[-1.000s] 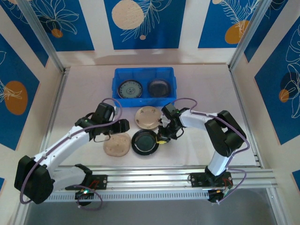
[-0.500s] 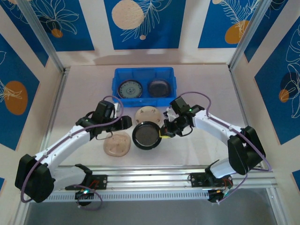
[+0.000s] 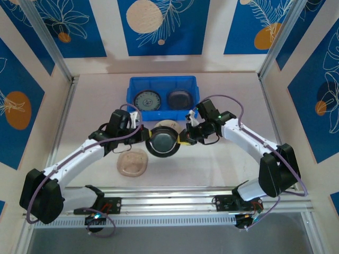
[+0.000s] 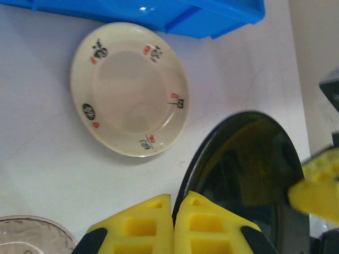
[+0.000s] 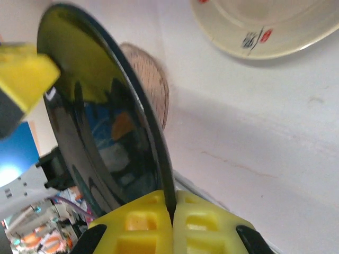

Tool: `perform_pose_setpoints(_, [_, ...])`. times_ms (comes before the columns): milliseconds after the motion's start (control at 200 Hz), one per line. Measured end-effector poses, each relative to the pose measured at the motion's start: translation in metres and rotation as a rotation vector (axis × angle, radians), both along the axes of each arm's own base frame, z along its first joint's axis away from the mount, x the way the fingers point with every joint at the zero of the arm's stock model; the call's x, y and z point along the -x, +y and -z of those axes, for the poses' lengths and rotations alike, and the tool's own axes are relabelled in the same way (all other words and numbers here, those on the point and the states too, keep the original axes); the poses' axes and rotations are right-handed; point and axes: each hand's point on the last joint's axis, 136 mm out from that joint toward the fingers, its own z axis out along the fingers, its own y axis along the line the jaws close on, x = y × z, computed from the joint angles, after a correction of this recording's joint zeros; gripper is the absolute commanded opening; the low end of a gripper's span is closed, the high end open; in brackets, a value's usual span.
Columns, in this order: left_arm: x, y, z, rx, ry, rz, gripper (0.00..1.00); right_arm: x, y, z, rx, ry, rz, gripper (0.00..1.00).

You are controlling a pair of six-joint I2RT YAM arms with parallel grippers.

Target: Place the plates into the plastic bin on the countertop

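A glossy black plate (image 3: 162, 143) hangs above the countertop (image 3: 90, 106), just in front of the blue plastic bin (image 3: 161, 80). My left gripper (image 3: 146, 138) is shut on its left rim and my right gripper (image 3: 183, 138) on its right rim. The left wrist view shows yellow fingers (image 4: 148, 225) pinching the black plate's edge (image 4: 249, 169); the right wrist view shows the same grip (image 5: 170, 200) on the tilted plate (image 5: 95, 132). A beige plate (image 3: 166, 125) lies partly hidden under it. A translucent pinkish plate (image 3: 132, 163) lies nearer. The bin holds a blue-patterned plate (image 3: 146, 100) and a grey plate (image 3: 179, 98).
Aluminium rails (image 3: 175, 198) run along the near edge and up both sides. Blue-patterned wall panels (image 3: 164, 24) close in the back and sides. The bin's near wall (image 4: 159, 13) sits just beyond the beige plate (image 4: 130, 87).
The right gripper has carried the black plate up and away, over the beige plate. The left gripper was open beside it and has now shut on its left rim.
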Motion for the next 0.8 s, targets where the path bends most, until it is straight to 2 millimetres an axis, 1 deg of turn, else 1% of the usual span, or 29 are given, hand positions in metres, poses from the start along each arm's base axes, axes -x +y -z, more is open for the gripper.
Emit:
perform_pose_setpoints(60, [-0.002,-0.001,-0.002,0.01,-0.008,-0.002,0.0,-0.005,0.0,-0.001,-0.003,0.0,0.01,0.0])
perform_pose_setpoints(135, [-0.004,0.0,-0.004,0.018,-0.007,-0.016,0.0,-0.009,0.001,-0.003,-0.005,0.0,0.017,0.04])
perform_pose_setpoints(185, [-0.006,0.0,-0.004,0.025,-0.004,-0.028,0.0,-0.013,0.002,-0.006,-0.007,-0.004,0.023,0.12])
perform_pose_setpoints(225, [-0.008,0.001,-0.006,0.032,-0.005,-0.04,0.0,-0.017,0.003,-0.008,-0.011,-0.008,0.031,0.15])
perform_pose_setpoints(335, [-0.01,0.0,-0.009,0.058,0.011,-0.066,0.0,-0.034,0.009,-0.022,-0.042,-0.057,0.042,0.17])
perform_pose_setpoints(395, [-0.012,0.0,-0.011,0.071,0.012,-0.081,0.0,-0.042,0.013,-0.03,-0.057,-0.08,0.045,0.16])
perform_pose_setpoints(475, [-0.016,0.001,-0.013,0.081,0.007,-0.101,0.0,-0.051,0.016,-0.034,-0.063,-0.093,0.059,0.0])
perform_pose_setpoints(580, [-0.024,0.005,-0.018,0.085,-0.005,-0.129,0.0,-0.061,0.017,-0.027,-0.048,-0.087,0.066,0.0])
perform_pose_setpoints(585, [-0.024,0.005,-0.018,0.085,-0.005,-0.13,0.01,-0.061,0.017,-0.027,-0.048,-0.087,0.067,0.0])
perform_pose_setpoints(605, [-0.025,0.006,-0.017,0.082,-0.004,-0.134,0.11,-0.063,0.018,-0.028,-0.048,-0.089,0.066,0.0])
perform_pose_setpoints(640, [-0.027,0.007,-0.017,0.078,-0.004,-0.14,0.36,-0.066,0.019,-0.03,-0.048,-0.095,0.066,0.0])
perform_pose_setpoints(685, [-0.028,0.008,-0.02,0.077,-0.012,-0.138,0.65,-0.072,0.022,-0.035,-0.055,-0.105,0.069,0.0])
perform_pose_setpoints(700, [-0.028,0.007,-0.021,0.076,-0.017,-0.134,0.73,-0.074,0.023,-0.037,-0.058,-0.115,0.066,0.0])
perform_pose_setpoints(730, [-0.028,0.007,-0.025,0.075,-0.026,-0.129,0.86,-0.081,0.026,-0.043,-0.063,-0.131,0.069,0.0])
perform_pose_setpoints(765, [-0.028,0.008,-0.029,0.07,-0.036,-0.128,0.97,-0.09,0.029,-0.05,-0.071,-0.157,0.07,0.0])
perform_pose_setpoints(780, [-0.028,0.008,-0.03,0.068,-0.04,-0.127,1.0,-0.094,0.031,-0.055,-0.074,-0.171,0.072,0.0])
perform_pose_setpoints(800, [-0.028,0.01,-0.033,0.063,-0.049,-0.129,1.0,-0.1,0.033,-0.06,-0.078,-0.188,0.075,0.0])
